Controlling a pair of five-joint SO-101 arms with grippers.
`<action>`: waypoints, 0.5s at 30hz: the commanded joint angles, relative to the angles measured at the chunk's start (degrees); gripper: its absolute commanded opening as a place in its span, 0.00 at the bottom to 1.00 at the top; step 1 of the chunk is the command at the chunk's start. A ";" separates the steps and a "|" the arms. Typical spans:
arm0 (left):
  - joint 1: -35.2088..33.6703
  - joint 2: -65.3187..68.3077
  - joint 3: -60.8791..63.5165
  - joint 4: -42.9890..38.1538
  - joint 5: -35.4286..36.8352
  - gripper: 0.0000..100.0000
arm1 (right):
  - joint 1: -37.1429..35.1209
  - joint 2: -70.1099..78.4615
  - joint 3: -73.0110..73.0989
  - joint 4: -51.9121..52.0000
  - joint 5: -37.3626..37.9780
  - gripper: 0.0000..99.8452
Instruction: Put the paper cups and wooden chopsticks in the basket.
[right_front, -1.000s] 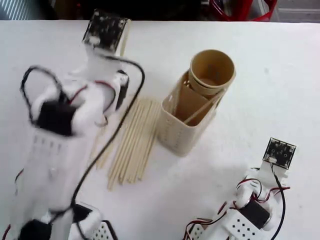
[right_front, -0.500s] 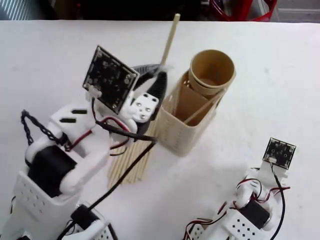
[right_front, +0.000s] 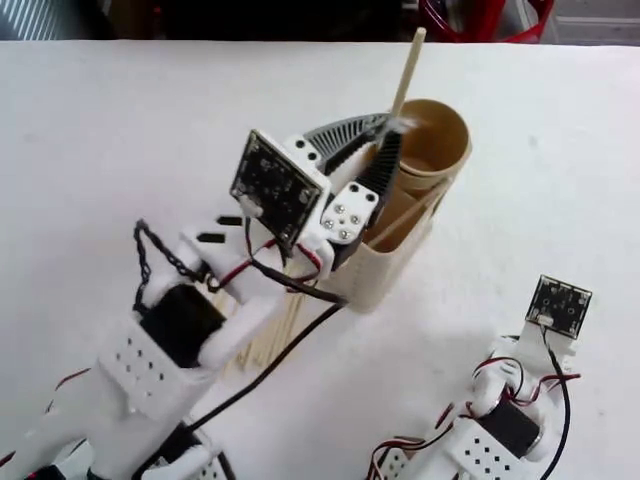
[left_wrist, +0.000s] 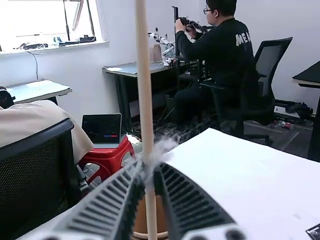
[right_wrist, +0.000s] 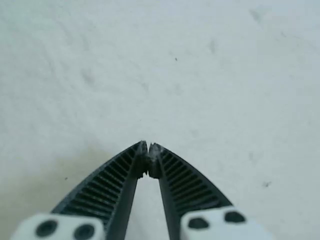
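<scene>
My left gripper (right_front: 385, 128) hangs over the cream basket (right_front: 375, 270), shut on one wooden chopstick (right_front: 408, 68) that stands nearly upright. In the left wrist view the same chopstick (left_wrist: 144, 100) is pinched between the left gripper's tips (left_wrist: 148, 170), and a paper cup (left_wrist: 147, 222) shows below them. Stacked paper cups (right_front: 435, 140) sit in the basket, with another chopstick (right_front: 405, 220) leaning inside. A pile of several chopsticks (right_front: 268, 325) lies on the table, mostly hidden under the left arm. My right gripper (right_wrist: 148, 150) is shut and empty over bare white table (right_wrist: 200, 75).
The right arm (right_front: 520, 400) rests folded at the near right corner of the white table (right_front: 100, 130). A red object (right_front: 470, 20) lies beyond the far edge. Bare table stretches to the left and right of the basket.
The left arm lifted a chopstick from the pile and carried it right, from beside the basket to above its opening. The right arm has stayed put.
</scene>
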 joint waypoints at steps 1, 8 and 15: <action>0.31 4.53 0.35 -4.13 0.18 0.02 | 0.31 0.31 0.62 0.13 0.18 0.02; -1.54 9.10 0.79 -2.99 0.62 0.10 | 0.22 0.31 0.62 0.13 0.18 0.02; -2.24 9.01 -2.29 4.04 0.62 0.09 | 0.22 0.31 0.62 0.13 0.18 0.02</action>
